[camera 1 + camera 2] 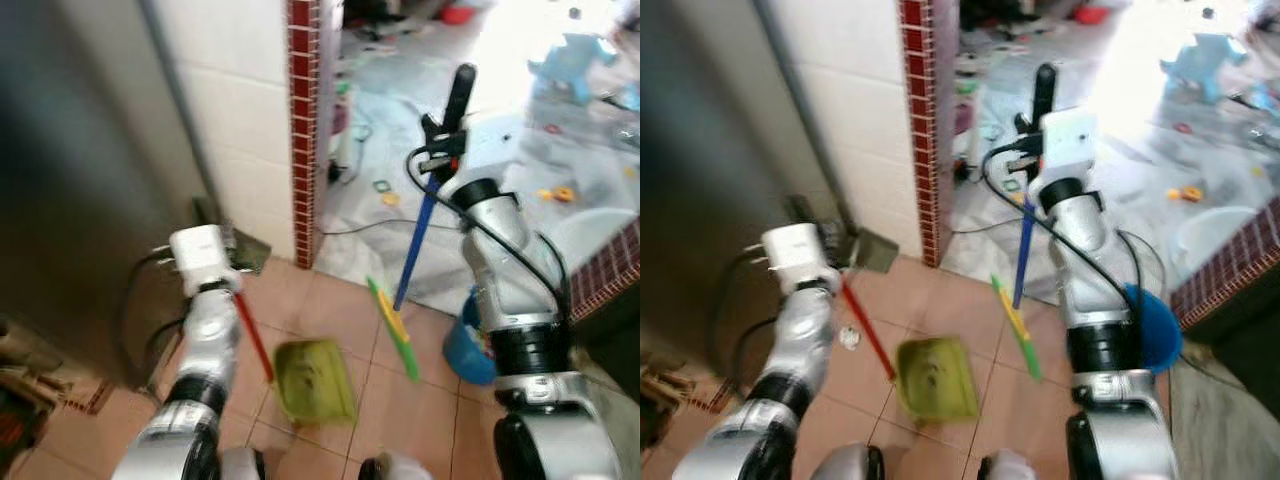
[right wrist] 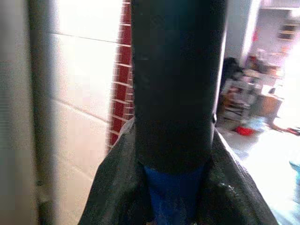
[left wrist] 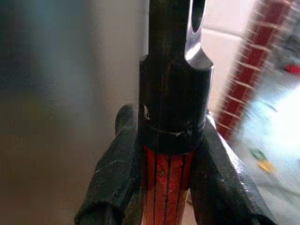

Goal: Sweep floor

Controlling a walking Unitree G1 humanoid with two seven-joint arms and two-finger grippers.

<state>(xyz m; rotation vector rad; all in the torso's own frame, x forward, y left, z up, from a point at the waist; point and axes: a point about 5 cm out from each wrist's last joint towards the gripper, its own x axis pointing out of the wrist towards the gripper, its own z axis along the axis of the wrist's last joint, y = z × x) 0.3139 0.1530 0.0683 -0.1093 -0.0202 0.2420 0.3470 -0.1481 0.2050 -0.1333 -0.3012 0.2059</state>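
A green dustpan (image 1: 314, 380) rests on the tan tiled floor, its red handle (image 1: 252, 334) rising to my left gripper (image 3: 164, 164), which is shut on it just below the black end cap. A broom with a blue pole (image 1: 415, 240), black grip (image 1: 458, 95) and green-yellow head (image 1: 392, 326) stands to the right of the dustpan. My right gripper (image 2: 176, 187) is shut on the blue pole below the black grip. The broom head touches the floor close to the dustpan's right edge.
A white tiled wall with a red brick-pattern corner strip (image 1: 303, 120) stands ahead. A dark steel surface (image 1: 70, 180) is on the left. A blue bucket (image 1: 468, 345) sits by my right arm. Beyond lie a pale sheet (image 1: 500, 170) strewn with toys and a cable (image 1: 350, 228).
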